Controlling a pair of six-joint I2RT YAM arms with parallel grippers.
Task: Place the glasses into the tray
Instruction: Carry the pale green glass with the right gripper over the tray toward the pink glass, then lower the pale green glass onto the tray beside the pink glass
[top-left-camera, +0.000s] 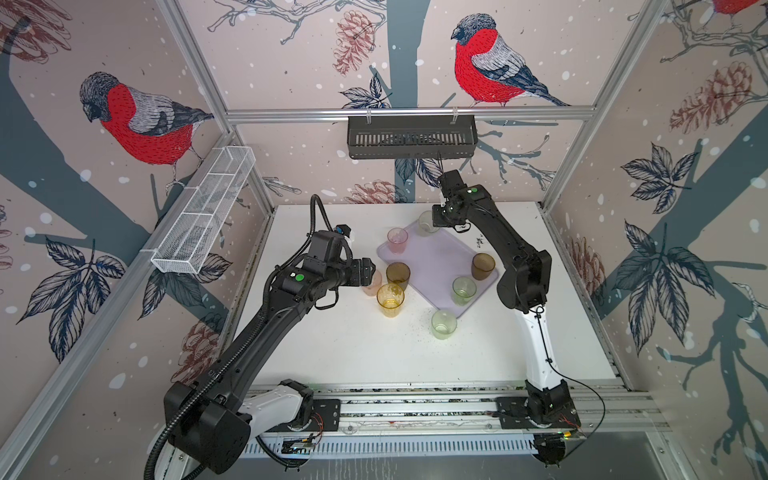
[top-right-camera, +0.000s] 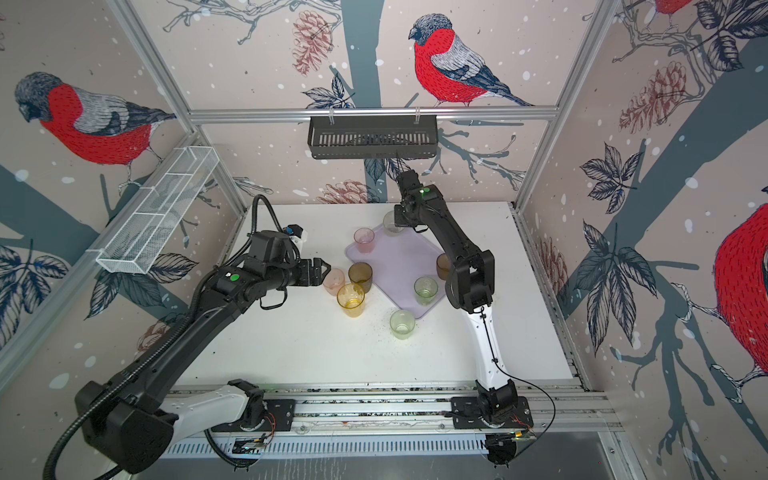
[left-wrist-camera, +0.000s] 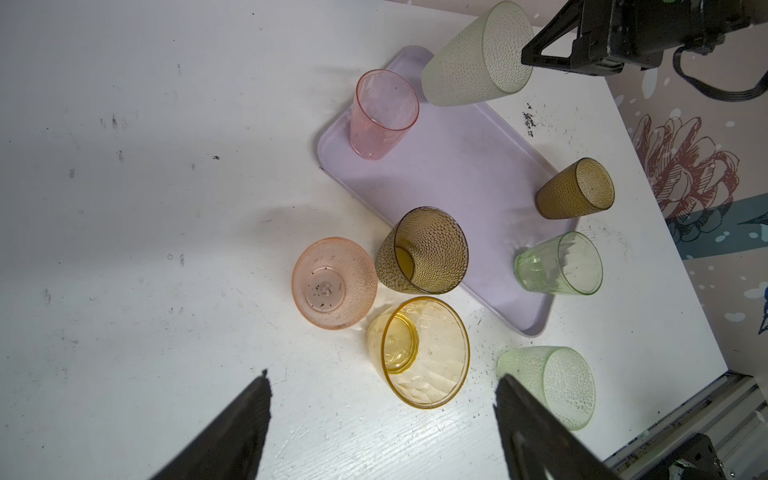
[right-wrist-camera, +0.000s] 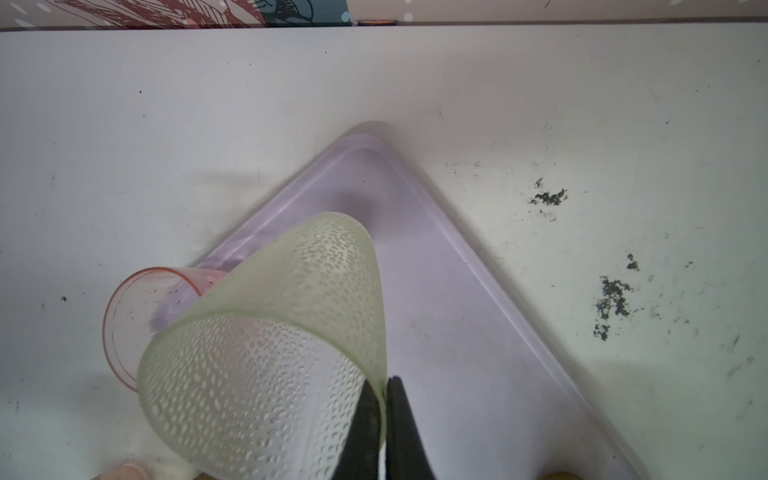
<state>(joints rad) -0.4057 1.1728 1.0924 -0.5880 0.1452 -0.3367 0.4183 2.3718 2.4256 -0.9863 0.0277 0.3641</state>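
Observation:
The lilac tray (top-left-camera: 436, 257) (top-right-camera: 399, 253) (left-wrist-camera: 457, 174) (right-wrist-camera: 457, 311) lies diagonally on the white table. My right gripper (right-wrist-camera: 384, 386) (top-left-camera: 434, 218) is shut on the rim of a pale frosted glass (right-wrist-camera: 266, 353) (left-wrist-camera: 478, 54) (top-left-camera: 427, 222), which is tilted over the tray's far corner. On the tray stand a pink glass (top-left-camera: 397, 240) (left-wrist-camera: 382, 114), a brown glass (top-left-camera: 483, 266) and a green glass (top-left-camera: 464, 290). Another brown glass (top-left-camera: 398, 275) (left-wrist-camera: 422, 251) is at the tray's left edge. A dotted pink glass (left-wrist-camera: 334, 282), an amber glass (left-wrist-camera: 419, 353) and a pale green glass (left-wrist-camera: 552, 382) stand on the table. My left gripper (left-wrist-camera: 382, 376) (top-right-camera: 322, 270) hovers open by the dotted pink glass.
A black slatted basket (top-left-camera: 411, 137) hangs on the back rail above the right arm. A white wire basket (top-left-camera: 203, 212) hangs on the left frame. Dark crumbs (right-wrist-camera: 611, 299) lie on the table beside the tray. Aluminium posts border the table on both sides.

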